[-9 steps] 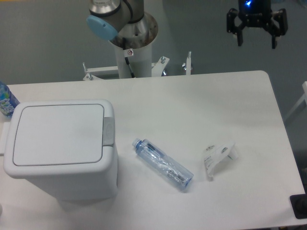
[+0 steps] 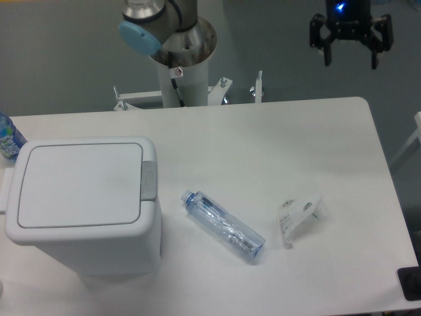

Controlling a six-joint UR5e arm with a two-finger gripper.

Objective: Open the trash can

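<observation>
The white trash can (image 2: pixel 82 204) stands at the table's left side, its flat lid down and its grey push-button tab (image 2: pixel 150 180) on the right edge of the lid. My gripper (image 2: pixel 351 60) hangs high at the top right, beyond the table's far edge and far from the can. Its two black fingers are spread apart with nothing between them.
A crushed clear plastic bottle (image 2: pixel 223 226) lies on the table right of the can. A crumpled clear wrapper (image 2: pixel 299 214) lies further right. A blue-labelled bottle (image 2: pixel 8 139) shows at the left edge behind the can. The arm's base column (image 2: pixel 183 72) stands behind the table.
The gripper has stayed at the top right. Nothing has moved.
</observation>
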